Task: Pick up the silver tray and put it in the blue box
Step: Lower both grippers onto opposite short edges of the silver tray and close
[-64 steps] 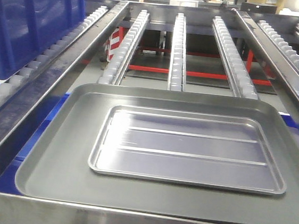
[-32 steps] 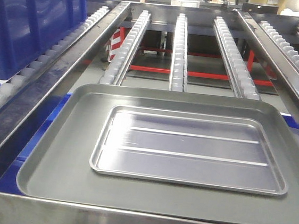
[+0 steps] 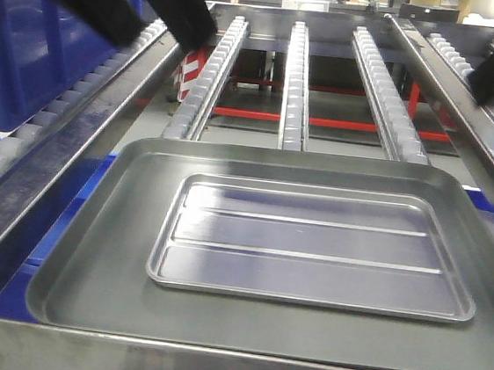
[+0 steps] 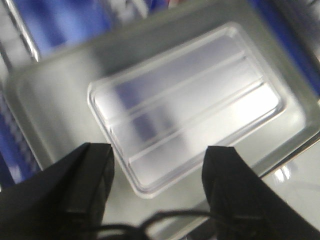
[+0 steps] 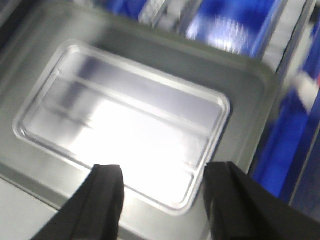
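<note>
Left pincer (image 4: 157, 192) is spread wide with nothing between its black fingers (image 4: 92, 182), and the right pincer (image 5: 162, 200) is the same deal, open and empty. Both wrist views look down past the fingers onto the shallow, shiny, rectangular metal silver tray (image 4: 185, 110). My read is that the arms hover over it for a two-sided grab. No contact that I can see, though the wrist shots are pretty blurry.

The silver tray sits flat, ribs running lengthwise, inside a larger, smooth-floored dull grey tray (image 3: 79, 265), roughly centred with grey floor showing all round. That's why this looks fiddly to me. The rim is low and lies right on the grey floor, so a finger has to hook the lip rather than clamp a wall, and it could drag the grey tray along.

Further out, the grey tray rests over the near end of a rack of white roller rails (image 3: 297, 84), with bits of blue plastic bins (image 3: 72, 211) poking out underneath. The large, deep, ribbed plastic blue box (image 3: 30, 65) is up on the left lane, well apart from the silver tray and partly hidden by the left arm in the front view. Placing hasn't started.
</note>
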